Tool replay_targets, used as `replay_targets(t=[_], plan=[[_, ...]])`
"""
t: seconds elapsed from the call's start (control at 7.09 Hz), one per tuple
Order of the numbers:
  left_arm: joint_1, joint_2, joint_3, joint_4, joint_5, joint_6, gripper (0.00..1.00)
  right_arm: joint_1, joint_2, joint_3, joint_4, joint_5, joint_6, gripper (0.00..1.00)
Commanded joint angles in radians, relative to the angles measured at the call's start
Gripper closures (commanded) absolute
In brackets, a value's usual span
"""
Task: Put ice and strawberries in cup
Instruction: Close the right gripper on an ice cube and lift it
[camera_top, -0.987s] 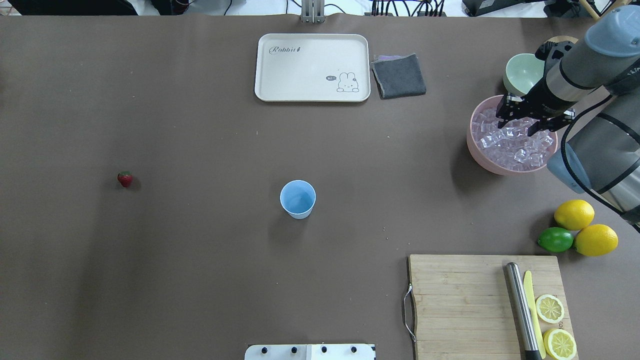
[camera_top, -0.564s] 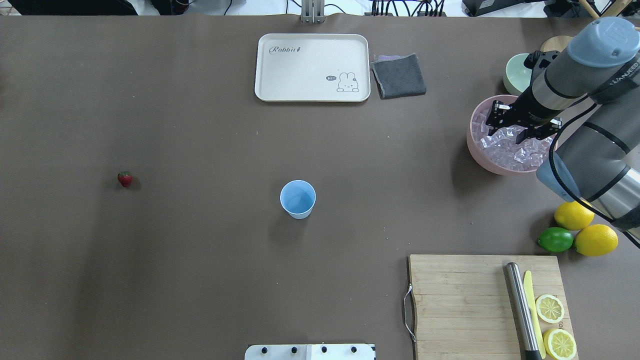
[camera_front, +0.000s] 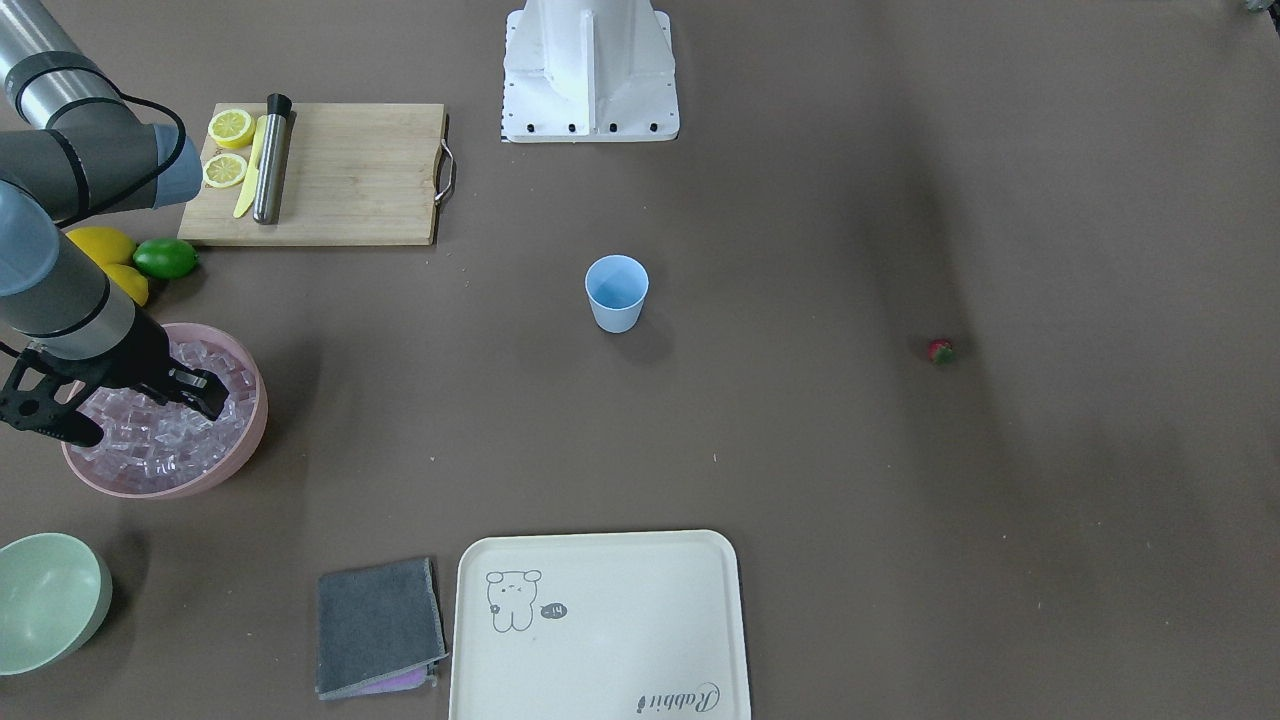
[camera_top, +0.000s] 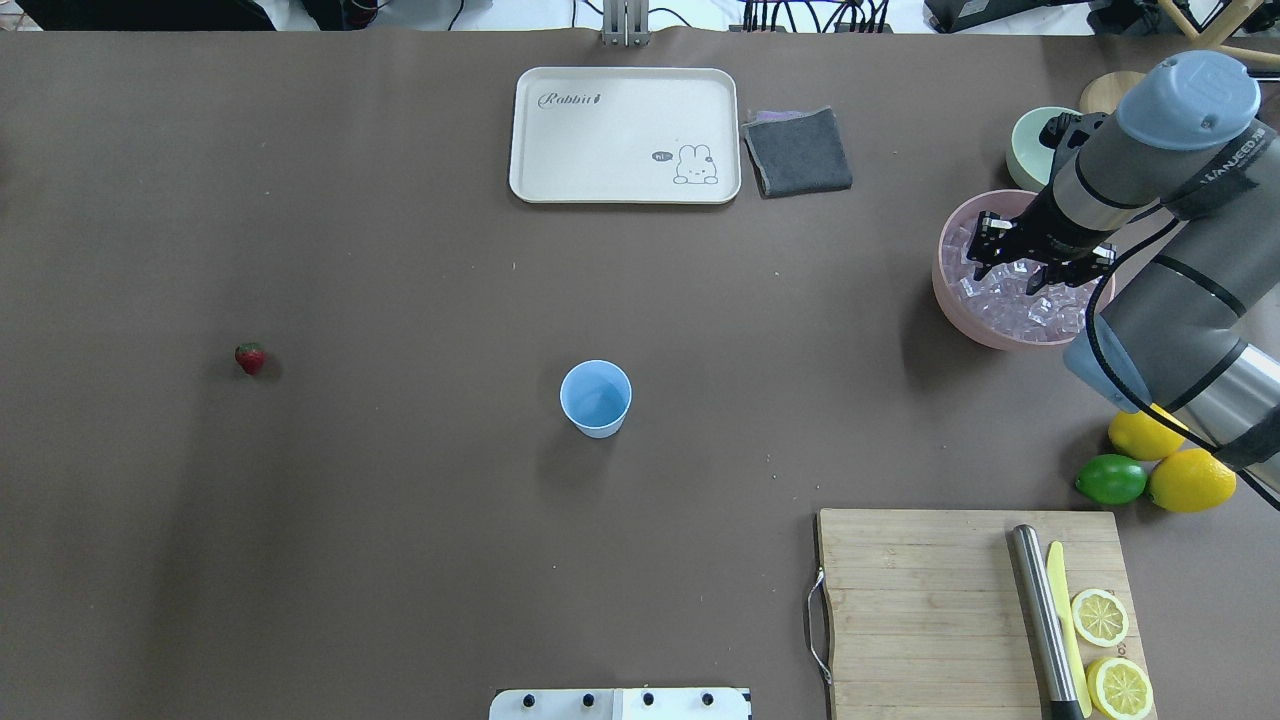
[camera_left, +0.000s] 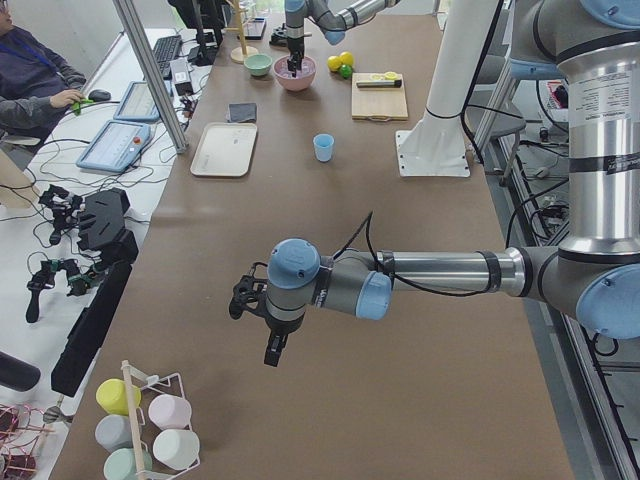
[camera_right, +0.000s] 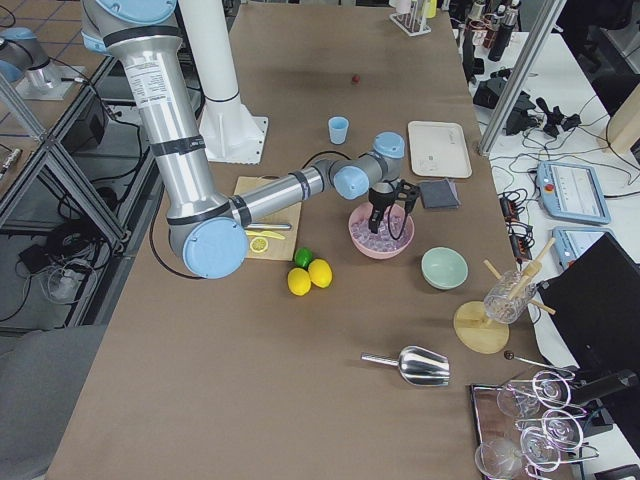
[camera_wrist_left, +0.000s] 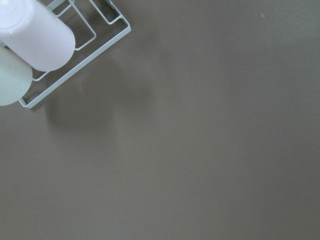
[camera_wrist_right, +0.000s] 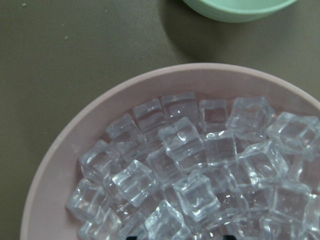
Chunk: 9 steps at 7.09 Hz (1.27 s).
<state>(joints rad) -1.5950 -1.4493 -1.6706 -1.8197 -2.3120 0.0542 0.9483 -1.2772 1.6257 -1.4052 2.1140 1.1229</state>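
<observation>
Pink bowl (camera_top: 941, 283) far right, full of ice (camera_wrist_right: 185, 145). R gripper (camera_top: 1022, 268) right over ice, jaws part open, nothing held. L gripper (camera_left: 260, 325) off-table side; open/closed can't tell. Cup (camera_top: 596, 398) mid-table, well apart from R gripper. Strawberry (camera_top: 250, 357) far left.

The right arm (camera_top: 1180, 300) and left arm (camera_left: 440, 272) are silver-grey tubes with dark grey joints, pale blue caps and looping black cables; the white base (camera_front: 590, 70) shows dark bolts.

even bright light, soft shadows; sharp pics
</observation>
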Motion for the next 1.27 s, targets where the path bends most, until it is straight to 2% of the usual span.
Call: replay_targets(t=[0.0, 0.42, 0.56, 0.71, 0.85, 0.99, 1.13], plan=[[0.0, 0.001, 0.005, -0.001, 0.0, 0.001, 0.02, -0.003, 0.003, -0.003, 0.0, -0.002, -0.002, 0.37], [0.0, 0.0, 0.003, 0.0, 0.0, 0.001, 0.02, -0.003, -0.004, -0.015, 0.0, -0.002, -0.014, 0.37], [0.0, 0.0, 0.005, 0.0, 0.0, 0.001, 0.02, -0.005, -0.004, -0.021, 0.0, -0.002, -0.014, 0.42], [0.0, -0.002, 0.003, -0.001, 0.0, 0.001, 0.02, -0.005, -0.001, -0.02, 0.0, 0.0, -0.012, 0.54], [0.0, -0.002, 0.003, -0.001, 0.0, 0.001, 0.02, -0.005, 0.002, -0.017, 0.0, 0.0, -0.015, 0.86], [0.0, -0.003, 0.003, -0.001, 0.0, 0.001, 0.02, -0.003, 0.004, -0.007, 0.0, 0.004, -0.018, 1.0], [0.0, -0.002, 0.005, 0.0, 0.0, 0.0, 0.02, 0.006, 0.013, -0.006, 0.0, 0.012, -0.018, 1.0]])
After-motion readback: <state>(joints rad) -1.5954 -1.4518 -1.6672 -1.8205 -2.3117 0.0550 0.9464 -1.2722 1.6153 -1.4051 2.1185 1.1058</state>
